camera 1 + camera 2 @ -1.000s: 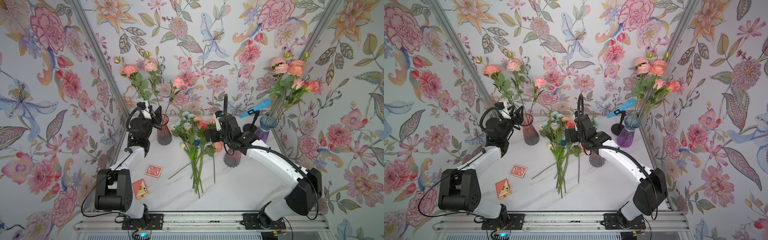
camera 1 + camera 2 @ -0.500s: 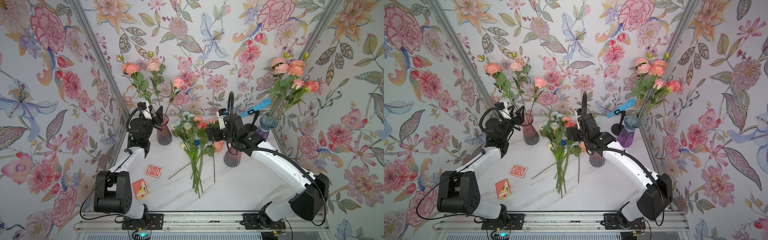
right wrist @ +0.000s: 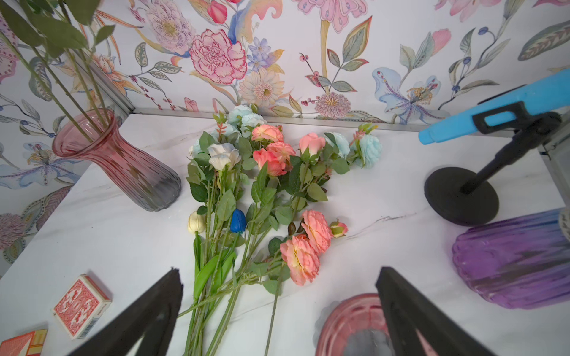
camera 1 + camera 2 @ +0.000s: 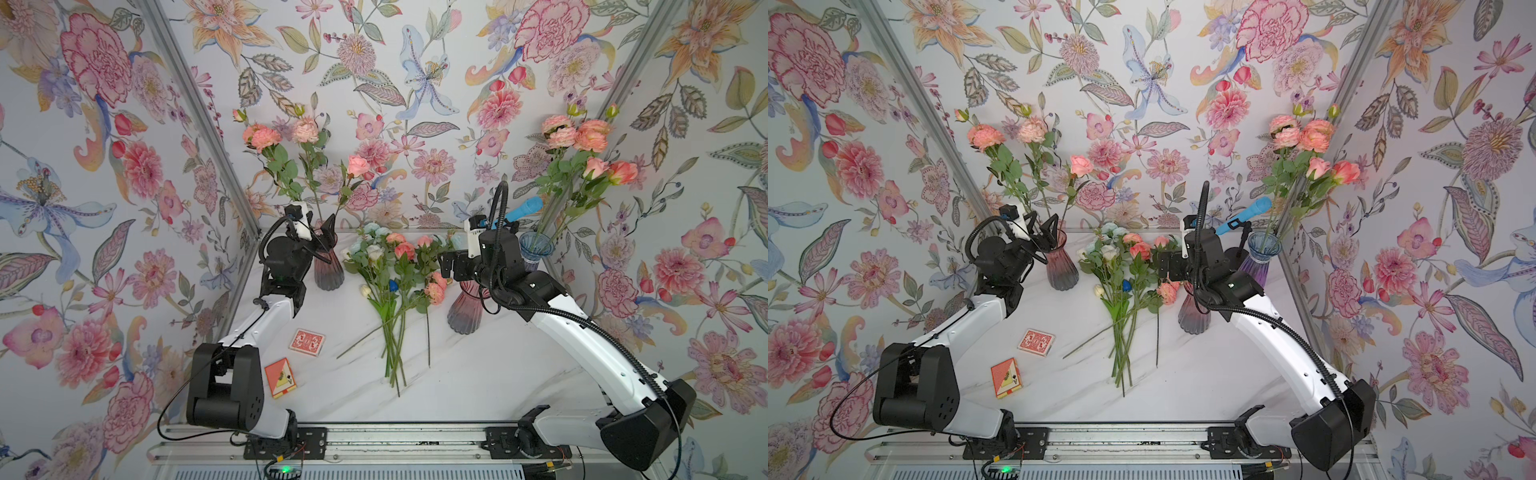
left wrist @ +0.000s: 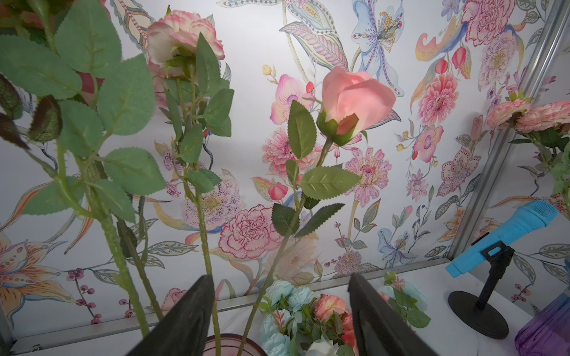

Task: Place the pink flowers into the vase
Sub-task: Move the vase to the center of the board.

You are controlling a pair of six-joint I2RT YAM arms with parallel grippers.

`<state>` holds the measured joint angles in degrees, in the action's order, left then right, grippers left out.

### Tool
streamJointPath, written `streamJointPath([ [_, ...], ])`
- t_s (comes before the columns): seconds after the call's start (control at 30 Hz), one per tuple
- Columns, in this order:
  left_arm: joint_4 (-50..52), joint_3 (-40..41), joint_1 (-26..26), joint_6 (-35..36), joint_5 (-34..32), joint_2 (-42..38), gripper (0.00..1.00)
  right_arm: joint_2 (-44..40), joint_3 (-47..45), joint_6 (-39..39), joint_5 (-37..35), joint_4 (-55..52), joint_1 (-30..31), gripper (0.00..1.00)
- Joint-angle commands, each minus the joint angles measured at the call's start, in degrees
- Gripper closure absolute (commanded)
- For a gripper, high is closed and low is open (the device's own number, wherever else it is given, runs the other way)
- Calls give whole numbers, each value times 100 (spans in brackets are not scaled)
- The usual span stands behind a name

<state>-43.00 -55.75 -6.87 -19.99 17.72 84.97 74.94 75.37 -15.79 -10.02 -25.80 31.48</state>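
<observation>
L gripper (image 4: 322,230) sits at the mouth of the back-left vase (image 4: 328,270). Its jaws are apart w/ nothing clamped. The rose (image 5: 354,98) stem runs loose between them down into the vase, beside other pink flowers (image 4: 266,137) already standing there. R gripper (image 3: 279,271) is wide open and empty, hanging over the empty vase (image 4: 463,313) and facing the pile (image 3: 234,191) on the table (image 4: 478,374). Another pink bunch stands in the purple vase (image 4: 536,247) back right. The rest lie in the pile, mixed w/ white & blue ones.

Step in hand, I'd say: L clears out. It should back straight off w/ jaws wide, so no finger hooks a leaf, drags the rose out or tips the vase. For R's pick, grab a pink stem low, below the leaves. The salmon heads (image 3: 300,255) at the pile's near edge look easiest, not the tangle mid-pile.
</observation>
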Motion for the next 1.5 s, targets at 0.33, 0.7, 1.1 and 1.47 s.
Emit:
streamJointPath([
  [0.33, 352, 16, -663, 416, -133, -515, 8, -297, -231, 54, 178, -356, -609, 1],
  [0.7, 849, -84, -1668, 786, -152, -423, 0, -708, -694, 63, 521, -580, -1374, 0],
  [1.1, 904, -68, -1977, 644, -114, -228, 0, -761, -1145, -483, 1796, -610, -1949, 1],
  [1.47, 991, -71, -2107, 639, -107, -174, 0, -701, -1330, -811, 2459, -473, -2103, 1],
])
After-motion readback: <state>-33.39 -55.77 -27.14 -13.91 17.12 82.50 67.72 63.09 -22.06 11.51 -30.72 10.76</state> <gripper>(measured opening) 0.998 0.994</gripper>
